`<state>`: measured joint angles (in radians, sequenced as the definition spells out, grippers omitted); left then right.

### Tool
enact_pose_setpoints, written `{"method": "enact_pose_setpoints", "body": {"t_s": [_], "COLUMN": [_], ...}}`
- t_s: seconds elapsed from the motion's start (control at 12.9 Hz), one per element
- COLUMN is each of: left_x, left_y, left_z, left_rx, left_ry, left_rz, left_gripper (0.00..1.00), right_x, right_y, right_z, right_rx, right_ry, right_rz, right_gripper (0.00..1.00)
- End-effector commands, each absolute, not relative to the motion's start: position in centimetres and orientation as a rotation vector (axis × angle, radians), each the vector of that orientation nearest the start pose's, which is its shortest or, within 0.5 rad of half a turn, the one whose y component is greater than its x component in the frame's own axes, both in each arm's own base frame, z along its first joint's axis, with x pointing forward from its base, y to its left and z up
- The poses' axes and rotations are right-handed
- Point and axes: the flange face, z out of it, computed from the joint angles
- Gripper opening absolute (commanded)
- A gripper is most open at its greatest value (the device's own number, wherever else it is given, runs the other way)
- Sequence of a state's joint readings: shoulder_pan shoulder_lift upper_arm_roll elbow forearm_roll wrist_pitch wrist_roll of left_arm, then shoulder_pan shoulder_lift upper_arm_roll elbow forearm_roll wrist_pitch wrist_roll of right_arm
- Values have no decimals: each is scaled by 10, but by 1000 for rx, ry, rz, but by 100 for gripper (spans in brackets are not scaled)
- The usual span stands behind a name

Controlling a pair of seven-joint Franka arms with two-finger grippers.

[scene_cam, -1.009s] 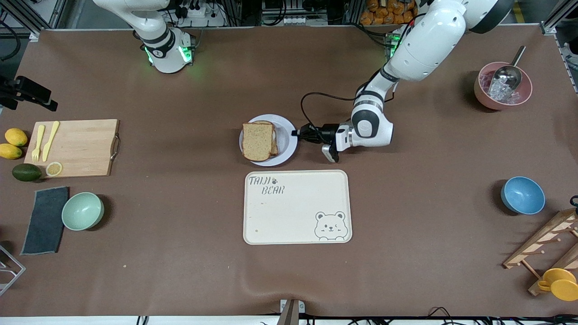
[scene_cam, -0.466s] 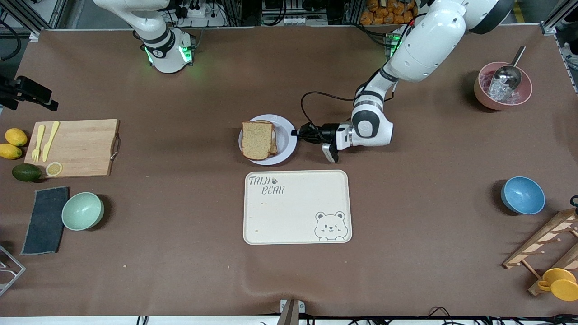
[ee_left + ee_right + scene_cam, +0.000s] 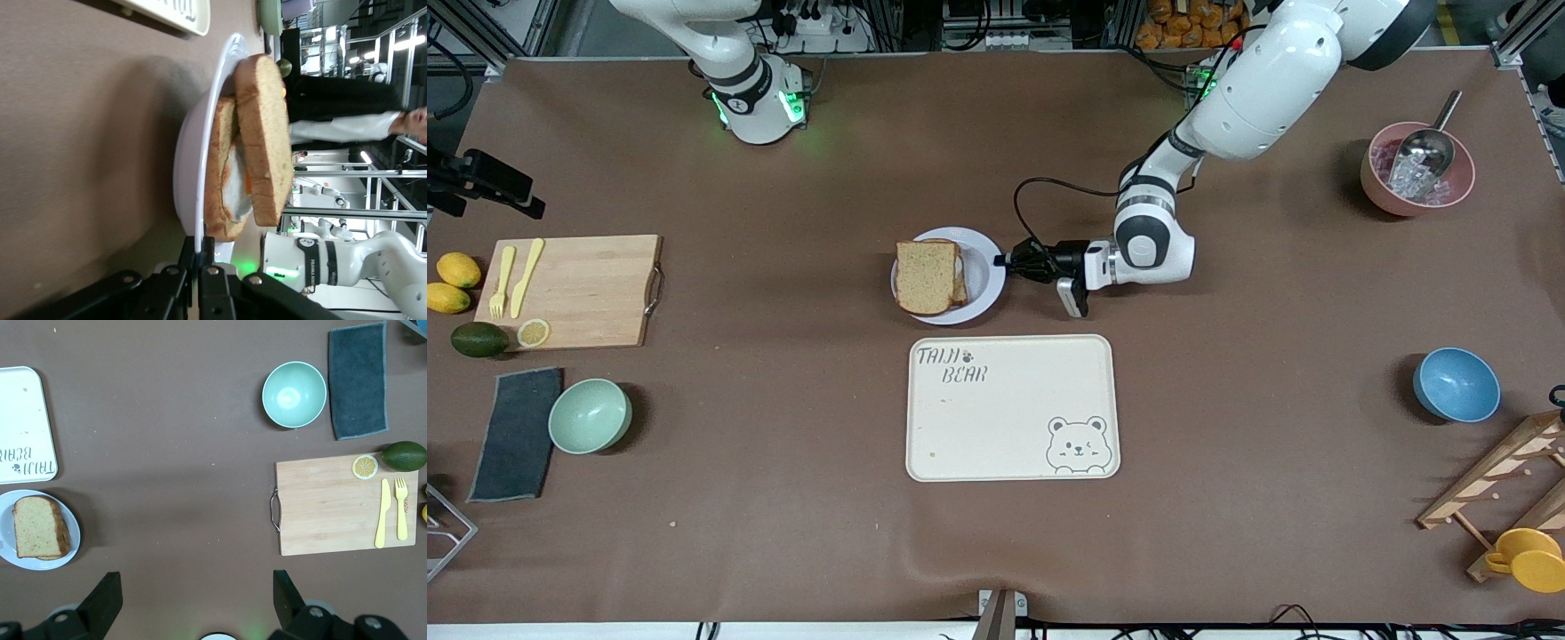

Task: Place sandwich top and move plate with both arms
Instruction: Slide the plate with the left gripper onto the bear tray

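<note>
Brown matting covers the table (image 3: 783,533), and dark racks and cables crowd the room along its edge by the arm bases.

Much stays hidden from us. We see only the rim of the lower bread slice (image 3: 959,286) under the sandwich top (image 3: 927,276), though the left wrist view shows white and orange filling between them. The right pincer (image 3: 193,600) is at the left edge of the front view; its own wrist view shows the two fingers standing wide apart, high over bare table, and that arm waits. A wooden rack (image 3: 1494,489) and a yellow cup (image 3: 1528,559) are cut off at the frame edge.

The plate (image 3: 985,277) sits mid-table, at 12 o'clock from the cream bear tray (image 3: 1012,407). The left pincer (image 3: 1009,261) is clamped on the plate's rim at the plate's 3 o'clock side.

We count one plate, one tray, three bowls: mint (image 3: 590,415), blue (image 3: 1456,384) and pink (image 3: 1416,169), the last with a metal scoop. One cutting board (image 3: 569,289) carries a yellow fork, a knife and a lemon slice. Two lemons and one avocado (image 3: 479,339) lie at 9 o'clock from it, and a grey cloth (image 3: 516,433) lies just beside the mint bowl.
</note>
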<state>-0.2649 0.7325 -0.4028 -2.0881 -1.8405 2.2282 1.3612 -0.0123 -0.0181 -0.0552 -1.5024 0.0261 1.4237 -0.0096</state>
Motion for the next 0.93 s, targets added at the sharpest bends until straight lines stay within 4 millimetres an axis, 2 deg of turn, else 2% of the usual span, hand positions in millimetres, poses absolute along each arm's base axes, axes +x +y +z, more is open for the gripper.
{"method": "enact_pose_setpoints", "body": {"t_s": [0.0,0.47,0.7,0.85], "left_x": [405,418,418,427], "left_y": [-373,-368,-364,-359], "left_z": [101,127,142,151], "left_rx": [1823,1823,1828,1824], "left_ry": [-156,-148,-147,-143], "left_rz": [13,41,45,70], "left_gripper": [0,0,0,0], "right_x": [531,531,532,532], "right_y": [-30,-30,-25,-26], "right_z": [658,658,658,658], "right_rx": [-3115,-3113,-3116,-3115], "right_ry": [106,108,92,96], "right_rz": [80,78,78,78], "right_gripper": [100,100,100,100]}}
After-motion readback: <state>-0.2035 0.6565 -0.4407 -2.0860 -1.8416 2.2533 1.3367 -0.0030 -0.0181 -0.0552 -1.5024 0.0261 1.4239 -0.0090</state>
